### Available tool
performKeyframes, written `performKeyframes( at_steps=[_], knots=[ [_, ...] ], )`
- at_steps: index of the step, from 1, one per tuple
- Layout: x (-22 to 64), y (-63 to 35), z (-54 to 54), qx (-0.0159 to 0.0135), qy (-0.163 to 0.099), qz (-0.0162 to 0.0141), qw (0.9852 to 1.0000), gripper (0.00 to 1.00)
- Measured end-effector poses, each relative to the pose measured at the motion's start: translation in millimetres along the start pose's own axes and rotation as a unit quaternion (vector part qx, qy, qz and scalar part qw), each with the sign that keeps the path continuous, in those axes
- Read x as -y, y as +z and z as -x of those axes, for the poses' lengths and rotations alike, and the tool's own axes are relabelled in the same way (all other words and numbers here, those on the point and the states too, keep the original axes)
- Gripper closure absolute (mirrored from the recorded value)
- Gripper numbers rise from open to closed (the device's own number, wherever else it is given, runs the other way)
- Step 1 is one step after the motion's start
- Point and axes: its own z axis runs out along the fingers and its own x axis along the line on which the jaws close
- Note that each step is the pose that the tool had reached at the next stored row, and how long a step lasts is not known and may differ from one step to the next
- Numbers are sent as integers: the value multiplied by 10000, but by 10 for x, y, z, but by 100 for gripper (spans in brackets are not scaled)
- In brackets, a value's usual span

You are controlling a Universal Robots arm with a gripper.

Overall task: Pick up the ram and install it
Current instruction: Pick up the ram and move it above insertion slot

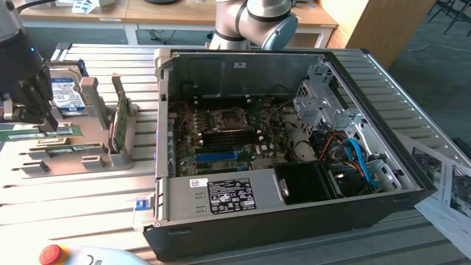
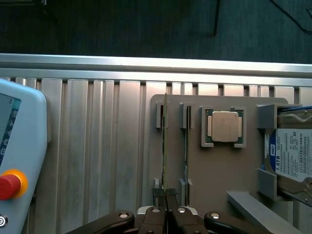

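We see the ram (image 2: 165,146) edge-on in the wrist view, a thin green stick lying along the line of one slot in a grey holder (image 2: 214,170). The gripper (image 2: 168,207) has its fingers pressed together around the middle of the stick. We can tell that the ram is raised clear of the slot. In the exterior view the ram (image 1: 37,134) lies level under the dark gripper (image 1: 50,128), at that view's left.

Just beside the ram, a second stick (image 2: 185,146) stands in the neighbouring slot. Beyond it a square silver chip (image 2: 224,126) sits in its own recess, and a hard drive (image 2: 292,156) with a blue label is held at the holder's far end. The holder rests on a ribbed metal table (image 2: 97,146).

Well apart, towards the exterior view's right, an open computer case (image 1: 257,237) lies on its side with its green board (image 1: 220,138) exposed. A grey handset (image 2: 19,146) with a red button (image 2: 9,185) lies on the table.
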Motion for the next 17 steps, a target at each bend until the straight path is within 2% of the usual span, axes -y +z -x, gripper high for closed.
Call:
performKeyframes(
  at_steps=[17],
  knots=[
    [-9, -263, 1, -32, 33, 0, 10000, 88]
  ],
)
